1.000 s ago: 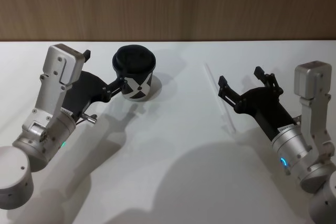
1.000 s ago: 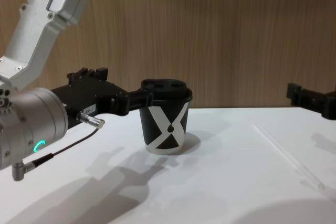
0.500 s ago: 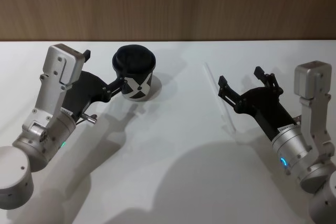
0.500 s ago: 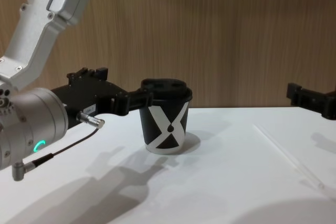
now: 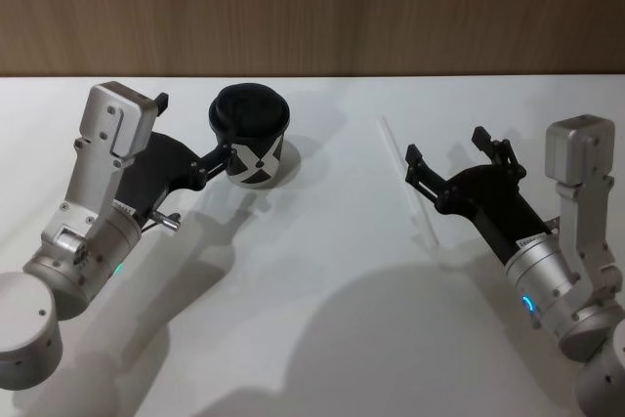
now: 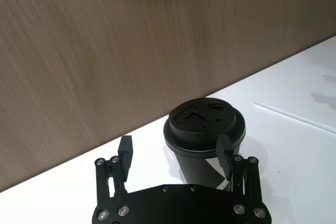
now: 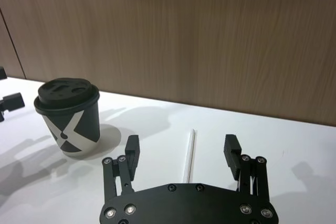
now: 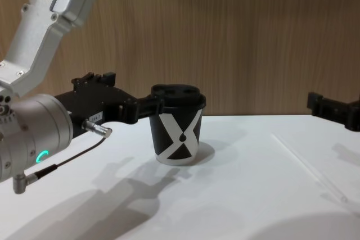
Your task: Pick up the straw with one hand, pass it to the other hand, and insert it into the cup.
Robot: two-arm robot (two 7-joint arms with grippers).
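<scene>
Wide-open black right end effector (image 5: pixel 444 144) hovers above the thin white plastic straw (image 7: pixel 189 156) lying on the white bench (image 5: pixel 322 271); it should descend straddling it squarely. Left end effector (image 5: pixel 193 126) idles open by the black lidded cup (image 5: pixel 256 158).

One cup (image 5: pixel 251 148) (lidded), one straw (image 7: pixel 189 153), two arms: left gripper (image 5: pixel 195 127), right gripper (image 5: pixel 444 144).

Left gripper (image 6: pixel 175 148) sat spread wide hard by the cup (image 5: pixel 251 139), one finger close against its left side under the lid, so that flank was blocked. Right of the cup, bare table (image 5: pixel 322 271) lay open as far as the straw (image 5: pixel 389 144), flat and well apart. Beyond it hung the right gripper (image 5: pixel 446 144), fingers parted. Behind the cup, the wooden wall (image 5: pixel 391 7) shut off passage.
</scene>
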